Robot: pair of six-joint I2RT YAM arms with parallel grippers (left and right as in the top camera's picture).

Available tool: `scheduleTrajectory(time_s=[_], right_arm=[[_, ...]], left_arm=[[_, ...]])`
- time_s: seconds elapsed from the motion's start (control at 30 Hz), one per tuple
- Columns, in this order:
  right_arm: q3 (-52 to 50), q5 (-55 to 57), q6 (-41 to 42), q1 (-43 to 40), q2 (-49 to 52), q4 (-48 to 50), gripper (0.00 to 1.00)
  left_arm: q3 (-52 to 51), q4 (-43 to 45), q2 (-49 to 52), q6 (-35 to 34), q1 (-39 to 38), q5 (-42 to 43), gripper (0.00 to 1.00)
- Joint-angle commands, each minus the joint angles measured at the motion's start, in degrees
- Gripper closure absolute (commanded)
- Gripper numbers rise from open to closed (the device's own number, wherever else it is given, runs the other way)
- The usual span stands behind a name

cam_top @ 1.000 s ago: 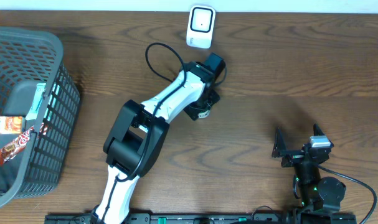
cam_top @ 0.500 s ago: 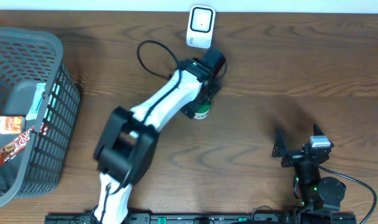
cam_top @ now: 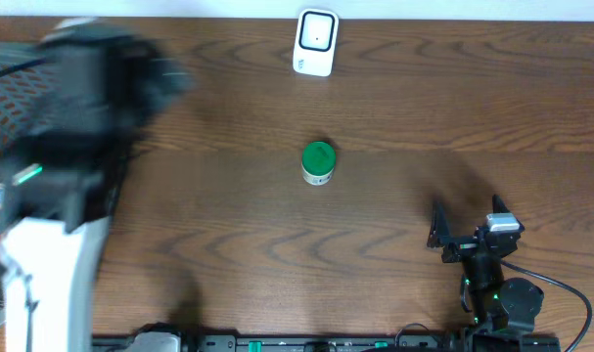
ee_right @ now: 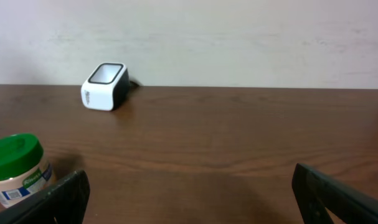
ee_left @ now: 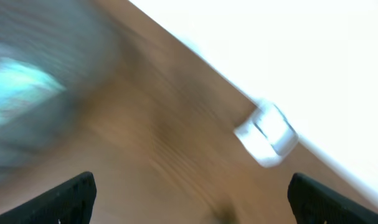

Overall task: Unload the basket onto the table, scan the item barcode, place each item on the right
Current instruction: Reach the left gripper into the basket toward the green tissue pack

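While the left arm shows only as a blurred dark and white shape over the left end of the wooden table, the task's item, a small jar with a green lid, stands upright and alone near the middle of the tabletop. Nothing touches it, and it is well apart from both arms. Its pale body carries a printed label that is too small to read in the right wrist view. A white scanner with a dark window sits beyond the jar, near the far edge of the table by the white wall, apart from the jar. The left gripper has its two dark fingertips spread wide with nothing between them; its own view is smeared, showing wood grain, the white wall, the scanner as a pale block, and the grey basket with a teal packet at the left. The right gripper is held well above the table at the near right, its fingers likewise spread wide and empty, facing the scanner, with the jar at the lower left of its view.
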Motion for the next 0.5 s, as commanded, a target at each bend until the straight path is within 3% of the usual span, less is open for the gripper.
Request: scheduleTrajectory(time_s=[0.0,0.2,0.47], right_arm=[[-0.1,0.5,0.7,0.6,-0.2,-0.2,0.01],[-0.1,0.5,0.8,0.6,-0.2,-0.2,0.01],[-0.1,0.5,0.7,0.6,-0.2,-0.2,0.01]], left_arm=[[0.0,-3.8,-3.3,3.9,15.0,-0.3,0.02],[-1.2,-8.0,-0.7,3.9,36.0,9.5,0.02],[-4.7,-7.5,10.8,6.5,42.2,14.2,0.02]])
